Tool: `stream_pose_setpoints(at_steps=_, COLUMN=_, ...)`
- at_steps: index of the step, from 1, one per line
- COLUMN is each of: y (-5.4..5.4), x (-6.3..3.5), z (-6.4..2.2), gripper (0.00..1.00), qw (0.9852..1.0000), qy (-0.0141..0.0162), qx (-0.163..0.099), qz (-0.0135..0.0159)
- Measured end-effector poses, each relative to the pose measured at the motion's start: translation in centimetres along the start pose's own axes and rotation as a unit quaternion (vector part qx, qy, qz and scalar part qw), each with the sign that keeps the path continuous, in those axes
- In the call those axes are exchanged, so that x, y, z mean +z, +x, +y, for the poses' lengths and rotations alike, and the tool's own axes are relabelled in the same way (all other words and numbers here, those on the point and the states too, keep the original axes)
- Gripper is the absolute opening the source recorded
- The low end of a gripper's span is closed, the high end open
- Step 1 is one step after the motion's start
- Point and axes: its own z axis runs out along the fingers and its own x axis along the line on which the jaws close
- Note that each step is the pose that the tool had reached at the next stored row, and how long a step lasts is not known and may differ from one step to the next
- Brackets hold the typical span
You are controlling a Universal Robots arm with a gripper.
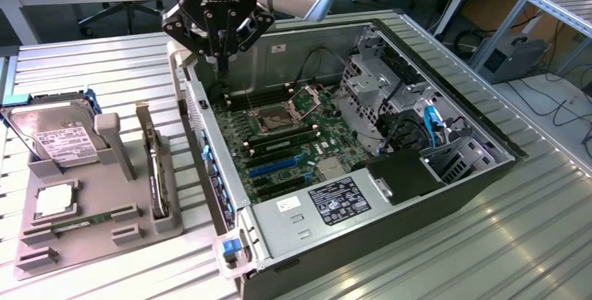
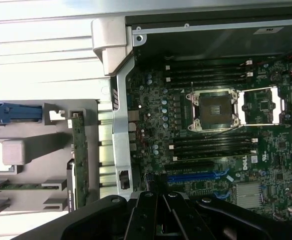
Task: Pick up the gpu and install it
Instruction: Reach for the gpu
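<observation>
Hovering gripper point(image 1: 220, 56): hung above the computer case point(image 1: 416, 227), over the far end of the wall that faced the holder tray; its fingers were drawn together and gripped nothing.
Gpu point(image 1: 154, 165): stood on edge in a slot of the tray, just beside the case on the exterior view's left, well apart from the gripper.
Holder tray point(image 1: 93, 246): grey, lay alongside the case; besides the gpu it carried a hard drive point(image 1: 60, 144) propped in a bracket, a square processor point(image 1: 55, 199) in a recess and a memory stick point(image 1: 79, 225) in a low slot.
Case: lay open on its side; inside were the motherboard point(image 1: 277, 151) with an unlatched processor socket point(image 1: 274, 116), a metal drive cage point(image 1: 379, 89) and a labelled power supply point(image 1: 287, 220).
Table point(image 1: 518, 244): ribbed metal, under the case and the tray.
</observation>
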Motion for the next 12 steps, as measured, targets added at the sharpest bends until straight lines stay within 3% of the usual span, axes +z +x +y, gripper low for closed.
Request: stream_pose_setpoints(at_steps=12, y=0.3, x=-0.01, z=-0.02, gripper=0.11, qw=1.0, qy=0.0, qx=0.0, qz=0.0)
